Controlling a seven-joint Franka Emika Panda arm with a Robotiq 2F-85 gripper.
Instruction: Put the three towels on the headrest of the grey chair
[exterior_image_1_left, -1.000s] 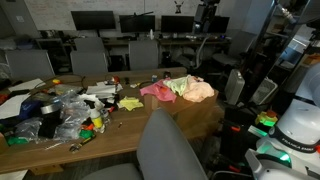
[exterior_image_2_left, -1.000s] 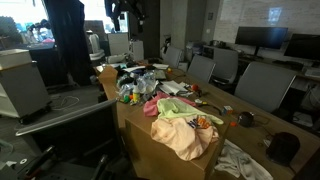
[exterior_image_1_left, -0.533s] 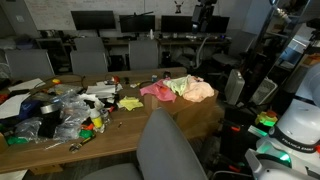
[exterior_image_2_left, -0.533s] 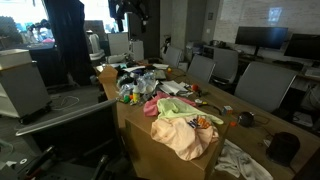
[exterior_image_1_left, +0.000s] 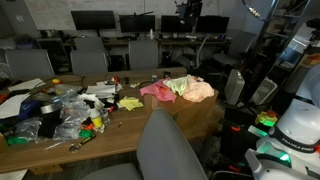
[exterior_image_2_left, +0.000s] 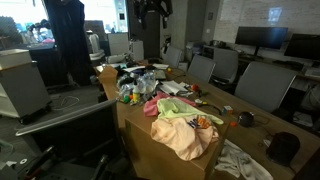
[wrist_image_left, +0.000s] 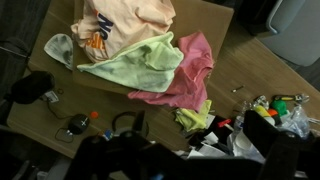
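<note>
Nothing of the task is done yet, by my reading. All three towels lie in one overlapping heap at the end of the wooden table (exterior_image_1_left: 120, 135), and none is on the headrest of the grey chair (exterior_image_1_left: 172, 145), which stands in the foreground just beside that table end. In the wrist view the peach towel (wrist_image_left: 125, 18) lies uppermost in the picture, the green towel (wrist_image_left: 135, 62) overlaps its edge, and the pink towel (wrist_image_left: 188, 78) spreads out from beneath the green one. The gripper (exterior_image_1_left: 190, 9) hangs high above the table, well apart from the heap, with no towel in it; it is parted. All three pick-ups and placements remain. As for containers, crumpled clear plastic bags (exterior_image_1_left: 72, 118) show among the clutter, and their contents are indistinct
</note>
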